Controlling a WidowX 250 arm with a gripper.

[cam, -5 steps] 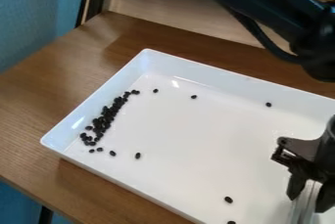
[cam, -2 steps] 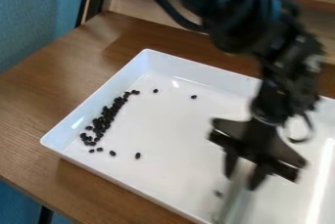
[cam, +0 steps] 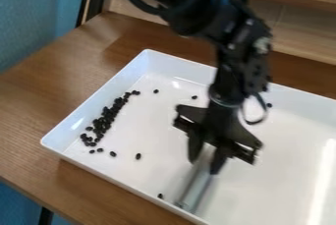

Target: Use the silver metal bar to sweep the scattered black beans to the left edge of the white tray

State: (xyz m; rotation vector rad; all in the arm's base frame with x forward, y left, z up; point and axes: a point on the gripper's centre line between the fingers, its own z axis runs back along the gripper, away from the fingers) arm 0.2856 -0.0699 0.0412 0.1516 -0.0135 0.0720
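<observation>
While pincer [cam: 207, 158] grips gray tool [cam: 195, 184], parted by its width, most beans [cam: 105, 118] lie bunched near tray's [cam: 98, 98] left wall; at least 6 strays [cam: 138, 156] look ungathered.

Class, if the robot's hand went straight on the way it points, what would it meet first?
Likely the floor of the white tray: the hand points down into it, and the silvery tool it grips would touch first; depth is unclear.

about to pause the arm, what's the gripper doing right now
Gripper: closed on a silvery, flat-looking tool, held slanting down inside the white tray.
</observation>
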